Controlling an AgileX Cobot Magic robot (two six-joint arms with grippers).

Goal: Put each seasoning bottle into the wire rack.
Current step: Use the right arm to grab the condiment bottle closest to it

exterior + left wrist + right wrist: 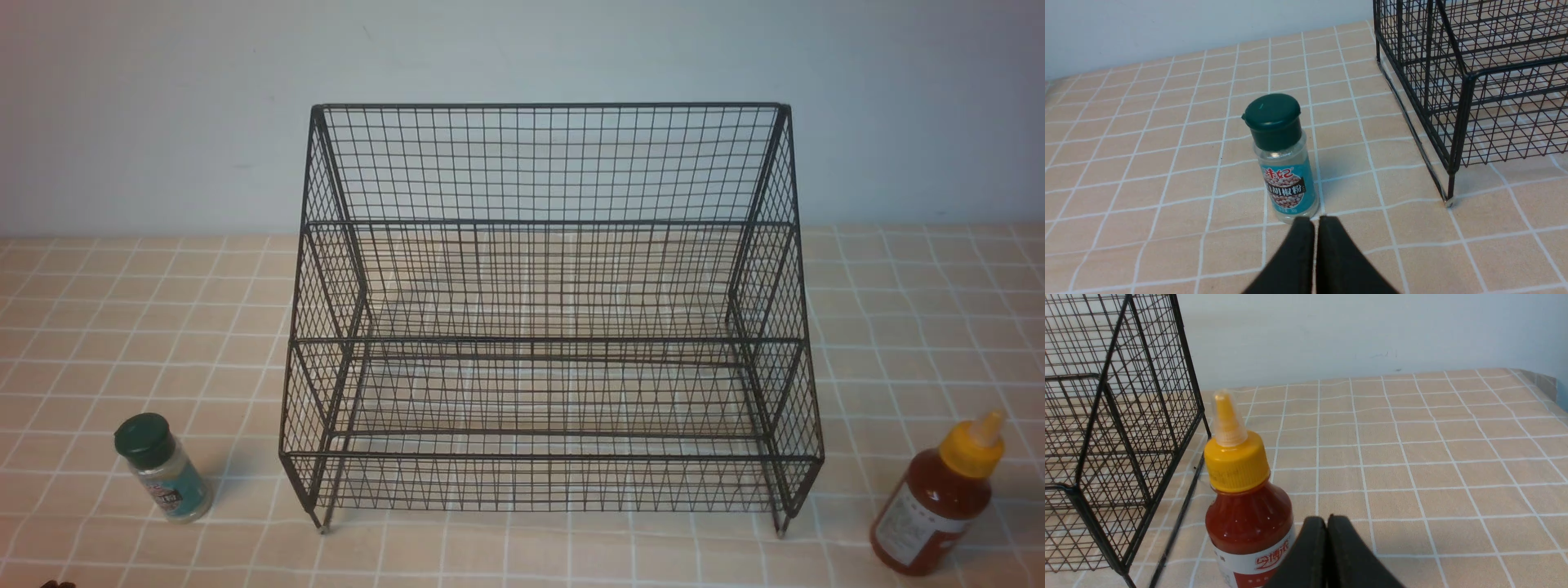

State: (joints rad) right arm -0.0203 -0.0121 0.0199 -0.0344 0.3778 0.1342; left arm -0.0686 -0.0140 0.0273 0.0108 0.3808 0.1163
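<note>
- The table (98,327), covered in a beige tiled cloth, carries everything and spreads out ahead of both sets of fingers.
- The rack (549,222) stands on its short feet mid-table, ahead of and between the two grippers. Its stepped tiers hold nothing. From the left fingers it lies forward and toward the robot's right; from the right fingers, forward and toward the robot's left.
- The red bottle (931,498), yellow nozzle cap on, stands on the table outside the rack, near its right front foot. It is just ahead of the right fingertips, offset slightly toward the rack, and no finger holds it.
- The shaker (167,478), with green cap and teal label, stands upright on the table outside the rack, off its left front corner. It is straight ahead of the left fingertips, ungripped.
- The left gripper (1315,222) has its fingers pressed together with nothing between them.
- The right gripper (1327,520) is likewise clenched on nothing.
</note>
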